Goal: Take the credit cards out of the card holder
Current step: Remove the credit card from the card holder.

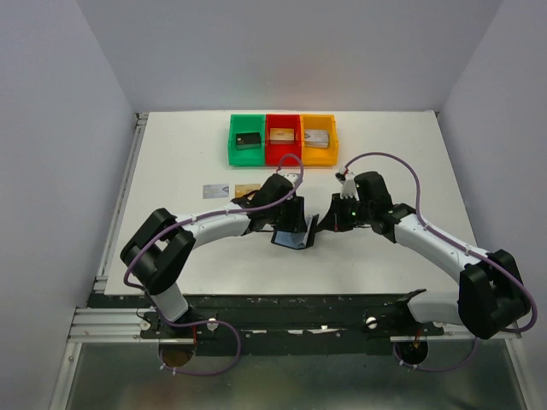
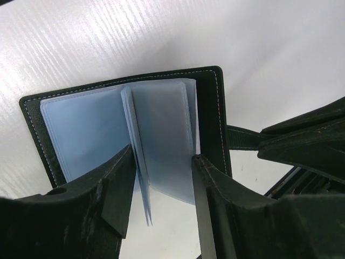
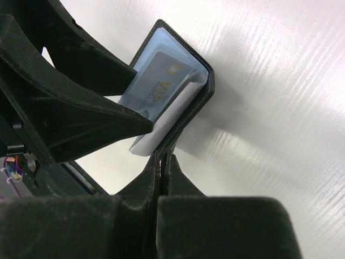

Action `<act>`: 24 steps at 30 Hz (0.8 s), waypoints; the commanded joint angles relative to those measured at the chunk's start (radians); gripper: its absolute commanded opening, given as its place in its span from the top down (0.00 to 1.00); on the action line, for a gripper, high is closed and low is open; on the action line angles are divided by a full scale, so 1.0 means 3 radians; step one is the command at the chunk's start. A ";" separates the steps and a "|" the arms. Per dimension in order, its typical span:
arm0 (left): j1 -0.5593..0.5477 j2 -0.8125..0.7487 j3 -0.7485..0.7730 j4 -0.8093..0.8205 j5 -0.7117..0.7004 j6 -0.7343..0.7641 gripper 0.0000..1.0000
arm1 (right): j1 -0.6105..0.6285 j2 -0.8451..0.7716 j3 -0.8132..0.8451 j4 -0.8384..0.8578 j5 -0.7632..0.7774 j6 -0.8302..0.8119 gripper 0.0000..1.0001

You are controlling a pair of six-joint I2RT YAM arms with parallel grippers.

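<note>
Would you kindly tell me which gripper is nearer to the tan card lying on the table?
Left. The left gripper sits at the card holder, just right of the tan card; the right gripper grips the holder's other edge, farther right.

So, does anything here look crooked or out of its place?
Only one thing: in the right wrist view a clear sleeve hangs out past the edge of the card holder, with a pale card inside it.
</note>
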 commanded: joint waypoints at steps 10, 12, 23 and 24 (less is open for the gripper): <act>-0.0014 -0.0144 -0.0050 -0.0090 -0.0181 0.0072 0.46 | -0.0017 0.0057 0.0029 -0.0035 0.0124 -0.0116 1.00; -0.0019 -0.0149 -0.0050 -0.0091 -0.0176 0.0087 0.45 | -0.0022 0.0072 0.0034 -0.0030 0.0129 -0.0111 1.00; -0.0122 -0.0159 0.0099 -0.0198 -0.0222 0.0225 0.41 | -0.0017 0.0149 0.0039 -0.0040 0.0200 -0.0106 1.00; -0.0127 -0.0159 0.0099 -0.0203 -0.0222 0.0225 0.41 | -0.0022 0.0154 0.0039 -0.0045 0.0206 -0.0111 1.00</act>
